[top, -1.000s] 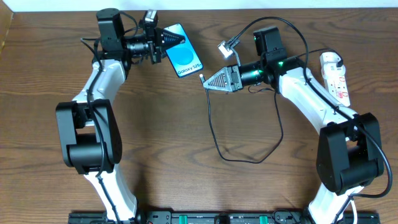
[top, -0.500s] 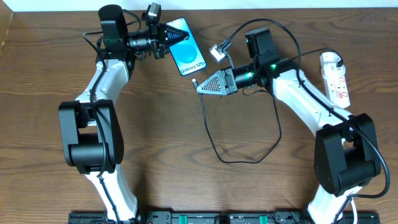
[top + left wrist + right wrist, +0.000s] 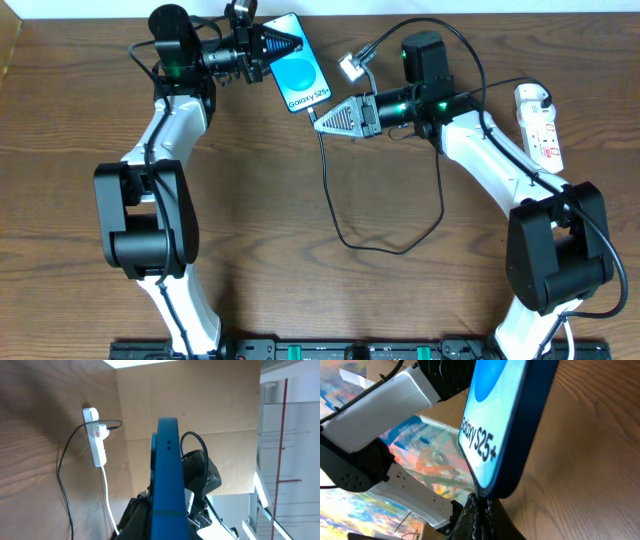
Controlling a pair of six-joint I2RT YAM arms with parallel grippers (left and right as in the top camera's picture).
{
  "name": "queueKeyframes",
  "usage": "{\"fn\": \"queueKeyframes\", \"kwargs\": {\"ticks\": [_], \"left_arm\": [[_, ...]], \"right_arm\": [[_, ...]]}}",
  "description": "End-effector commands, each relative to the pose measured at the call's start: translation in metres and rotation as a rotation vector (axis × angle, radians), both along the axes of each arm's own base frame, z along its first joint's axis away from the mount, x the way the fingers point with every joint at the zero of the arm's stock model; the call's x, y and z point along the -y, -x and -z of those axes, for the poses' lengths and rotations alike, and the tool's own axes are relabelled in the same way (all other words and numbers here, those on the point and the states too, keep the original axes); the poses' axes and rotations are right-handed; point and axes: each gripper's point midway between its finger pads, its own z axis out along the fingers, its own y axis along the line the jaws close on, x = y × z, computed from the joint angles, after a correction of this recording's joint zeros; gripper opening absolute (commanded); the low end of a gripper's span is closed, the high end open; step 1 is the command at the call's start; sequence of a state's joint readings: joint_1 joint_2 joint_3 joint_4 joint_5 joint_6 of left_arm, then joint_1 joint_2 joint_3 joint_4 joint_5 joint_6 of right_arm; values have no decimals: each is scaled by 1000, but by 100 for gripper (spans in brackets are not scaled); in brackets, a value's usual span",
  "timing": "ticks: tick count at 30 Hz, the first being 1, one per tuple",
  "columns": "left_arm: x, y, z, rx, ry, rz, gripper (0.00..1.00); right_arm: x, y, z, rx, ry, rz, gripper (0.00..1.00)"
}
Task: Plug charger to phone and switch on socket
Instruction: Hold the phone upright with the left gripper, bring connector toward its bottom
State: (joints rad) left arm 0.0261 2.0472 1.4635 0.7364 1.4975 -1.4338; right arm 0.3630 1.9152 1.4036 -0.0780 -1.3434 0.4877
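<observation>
Two arms are meeting over the far middle of the table (image 3: 80, 200). The left arm is stretching forward along its own side, then bending inward at the wrist. The left gripper (image 3: 288, 46) is clamping its fingers onto the top end of the phone (image 3: 300, 75), which is angling down and toward the right arm with its blue screen facing up.

The right arm is reaching in from the opposite side with its forearm lying almost level. The right gripper (image 3: 320, 123) is pressing up against the phone's lower end, its jaws drawn together there on the tip of the charger (image 3: 385, 251). The black cable is dropping from that grip, looping across the wood and running back past the right arm to the socket (image 3: 540, 128), which is lying near the table's right edge.

Only the left wrist camera is showing the phone edge-on, as a thin blue bar, with the socket far behind it and a white cord (image 3: 107, 495) trailing from the strip. Only the right wrist camera is showing the "Galaxy S25+" lettering close up and the phone tilting above the wood, with the closed fingertips directly under its bottom edge. The connector itself is staying hidden between them, so whether it is seated cannot be told.
</observation>
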Motion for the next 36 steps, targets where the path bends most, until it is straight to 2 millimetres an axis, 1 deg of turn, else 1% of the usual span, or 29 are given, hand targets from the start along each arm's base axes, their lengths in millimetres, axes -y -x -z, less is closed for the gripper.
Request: {"fn": "queueKeyframes", "kwargs": {"ticks": [1,8,12,15,20,36], "left_arm": [[0,6,-16,26,0,23,7],[0,7,-17,35,-2,27,7],[-2,6,-17,54,-4,22,7],[-8,5,-17,53,-4,10,7],[-9,4,-17,53,-5,8,7],[-1,11,-16,53,-7,49,7]], "right_arm": [[3,0,-5,-27,-8,-1,1],[4,0,-7,-33,-15,-6,1],[5,7,-11,-43,-39,-49,1],[6,10,-10,-54,-39,-60,1],[6,13,-10,-64,-41,-71,1],[6,2,-3,-69,-1,-5,1]]}}
